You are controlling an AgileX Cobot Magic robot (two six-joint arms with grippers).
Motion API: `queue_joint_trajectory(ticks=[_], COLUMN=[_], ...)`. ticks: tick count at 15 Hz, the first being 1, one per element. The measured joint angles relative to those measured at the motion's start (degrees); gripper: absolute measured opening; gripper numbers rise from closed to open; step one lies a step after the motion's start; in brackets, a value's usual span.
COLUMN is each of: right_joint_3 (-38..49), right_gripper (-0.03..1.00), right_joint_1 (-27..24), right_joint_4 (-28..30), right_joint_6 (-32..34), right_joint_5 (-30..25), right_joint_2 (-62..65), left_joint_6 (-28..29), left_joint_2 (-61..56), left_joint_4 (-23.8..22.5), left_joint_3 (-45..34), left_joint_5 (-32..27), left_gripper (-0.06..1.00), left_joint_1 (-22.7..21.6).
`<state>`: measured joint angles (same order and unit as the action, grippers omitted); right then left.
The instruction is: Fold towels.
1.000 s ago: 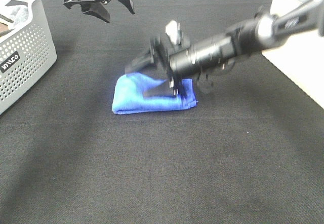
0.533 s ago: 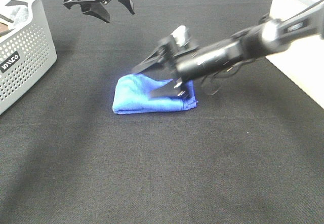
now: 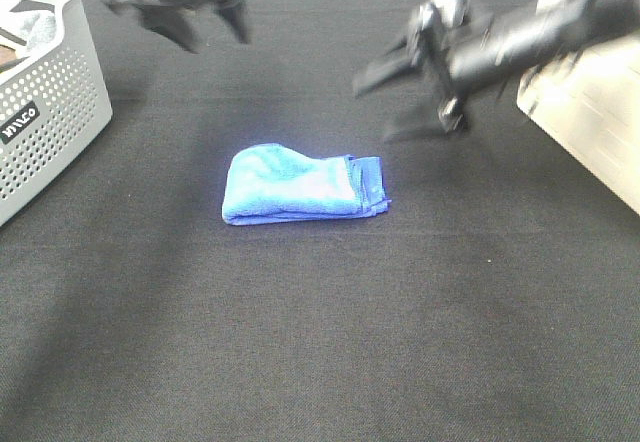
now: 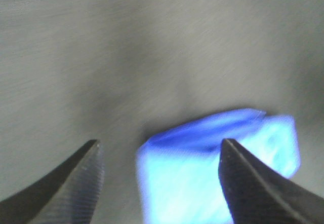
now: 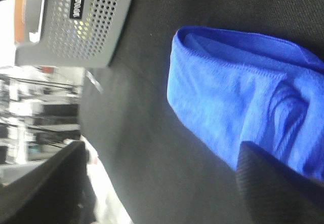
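folded blue towel alone on the black mat, both claws up and empty

the blue towel (image 3: 303,186) lies folded in a small packet near the middle of the black table cover (image 3: 320,342). its thick rounded fold is on the side toward the grey basket (image 3: 50,102), and the stitched layered edges are on the opposite side. nothing touches it. around the towel there is bare black cloth on every side, with the widest free area in front, toward the near edge of the table.

the basket stands at the left border of the high view, well apart from the towel. it has a perforated wall and a small dark label with white letters. the letters are too small to read with certainty, so i do not spell them.

the right gripper (image 3: 405,87) hangs in the air behind and to the right of the towel, blurred. its two fingers are spread apart and nothing is between them. in the right wrist view the towel (image 5: 248,107) is seen off to the right.

the left gripper (image 3: 190,2) is high at the far edge of the table, also blurred. its fingers (image 4: 71,183) stand wide apart, with nothing between them, and the towel (image 4: 217,168) shows below them.

at the right side a pale surface (image 3: 590,132) borders the black cover.
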<state>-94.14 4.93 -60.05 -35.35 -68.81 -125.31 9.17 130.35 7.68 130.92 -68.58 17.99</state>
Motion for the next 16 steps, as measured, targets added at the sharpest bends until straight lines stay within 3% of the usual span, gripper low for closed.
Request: queue_joint_trajectory(ticks=[3, 6, 11, 15, 16], right_joint_3=[0.0, 0.0, 7.0, 23.9, 28.9], right_gripper=[0.77, 0.77, 0.77, 0.77, 0.77], right_joint_1=[0.3, 0.3, 0.3, 0.3, 0.3], right_joint_4=[11.5, 23.4, 34.5, 37.0, 37.2], right_joint_6=[6.5, 13.9, 19.5, 19.7, 19.7], right_joint_5=[-0.1, -0.2, -0.3, 0.7, 2.2], right_joint_2=[8.8, 18.0, 34.5, 51.9, 55.6], left_joint_6=[-2.3, -3.6, -3.6, -3.6, -3.6], left_joint_2=[-5.6, -13.5, -32.8, -51.9, -59.8], left_joint_4=[-1.7, -4.4, -11.5, -11.9, -11.9], left_joint_3=[-1.7, -8.8, -31.0, -52.3, -61.4], left_joint_5=[-0.7, -0.7, -0.9, -0.9, -0.9], left_gripper=[0.63, 0.63, 0.63, 0.63, 0.63], left_joint_1=[0.1, 2.2, 6.4, 6.8, 6.8])
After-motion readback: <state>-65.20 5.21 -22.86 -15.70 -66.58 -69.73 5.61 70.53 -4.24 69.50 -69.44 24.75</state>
